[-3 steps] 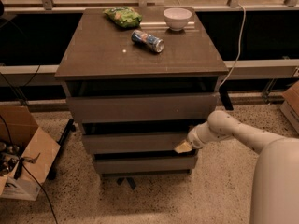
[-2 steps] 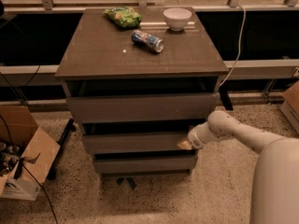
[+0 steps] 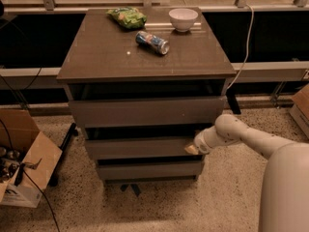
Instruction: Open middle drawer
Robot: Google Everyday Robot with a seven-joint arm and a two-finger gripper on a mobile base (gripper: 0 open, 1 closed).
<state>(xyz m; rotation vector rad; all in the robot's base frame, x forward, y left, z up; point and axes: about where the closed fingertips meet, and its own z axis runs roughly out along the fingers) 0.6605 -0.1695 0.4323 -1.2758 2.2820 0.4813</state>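
Drawer cabinet [image 3: 111, 57], grey-brown, seen from above and in front, standing on a speckled floor [image 3: 227, 197]. It has three plain handleless fronts stacked one over another, each with a dark gap above it. The middle drawer [image 3: 140, 148] lies between the top drawer [image 3: 145, 111] and the bottom drawer [image 3: 149, 170].

A white robot arm [image 3: 241, 135] reaches in from the near right. Its gripper [image 3: 191, 149] sits at the right end of the middle drawer's front, touching or just beside the panel's upper right corner. Whether the gripper is open or closed cannot be told from this view, nor whether it has hold of the panel's edge.

On the cabinet top, towards the far edge, are a green snack bag [image 3: 126, 17] on the left, a white bowl [image 3: 183, 18] on the right, and a drink can [image 3: 152, 42] lying on its side a little nearer, between them. An open cardboard box [image 3: 29, 153] stands on the floor to the left of the cabinet.

The step in hand appears to be getting purchase on the drawer front, and the drawer looks shut or barely out, so the task seems to be at an early stage. With no handle, the next move calls for a secure catch on the panel's edge, then a straight pull towards the near side. Because the hold is at one end and not the middle, the pull should be even, or the drawer may skew and bind.
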